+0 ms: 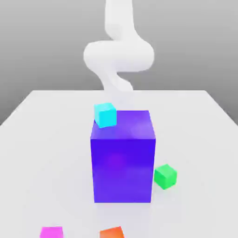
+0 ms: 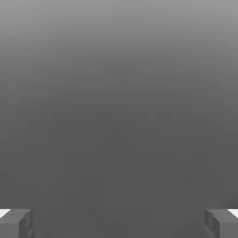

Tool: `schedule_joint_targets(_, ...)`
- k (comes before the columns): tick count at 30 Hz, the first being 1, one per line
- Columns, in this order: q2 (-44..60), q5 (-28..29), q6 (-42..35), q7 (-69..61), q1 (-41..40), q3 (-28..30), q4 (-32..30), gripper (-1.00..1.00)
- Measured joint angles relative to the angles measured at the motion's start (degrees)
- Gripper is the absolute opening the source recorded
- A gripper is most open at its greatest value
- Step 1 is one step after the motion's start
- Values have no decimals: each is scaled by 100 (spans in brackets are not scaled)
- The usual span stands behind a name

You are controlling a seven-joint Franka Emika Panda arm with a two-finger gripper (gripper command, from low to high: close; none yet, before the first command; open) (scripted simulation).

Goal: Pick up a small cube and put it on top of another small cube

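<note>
The small magenta cube (image 1: 51,232) lies at the front edge of the white table (image 1: 42,139), toward the exterior view's left. The small green cube (image 1: 165,176) sits on the table beside the big blue-purple block, at its lower corner on the exterior view's right. My arm (image 1: 118,56) rises at the back of the table, behind the block. In the hand view my gripper (image 2: 119,223) stands open, its two grey fingertips (image 2: 16,223) far apart with nothing between them and plain grey behind.
A big blue-purple block (image 1: 123,158) stands in the middle of the table. A small cyan cube (image 1: 105,114) sits on its top, toward the exterior view's left. A small orange cube (image 1: 111,233) lies at the front edge.
</note>
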State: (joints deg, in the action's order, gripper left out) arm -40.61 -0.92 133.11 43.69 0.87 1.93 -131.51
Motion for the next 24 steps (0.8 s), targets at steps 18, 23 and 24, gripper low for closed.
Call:
schedule_joint_targets(18, 3776, -971, 955, -1774, 188, 1065, 201, 0)
schedule_joint_targets(23, 4800, -1137, 1230, -2192, -2, 1106, 252, 0)
schedule_joint_targets(24, 5001, -1141, 1286, -2254, -43, 1105, 261, 0)
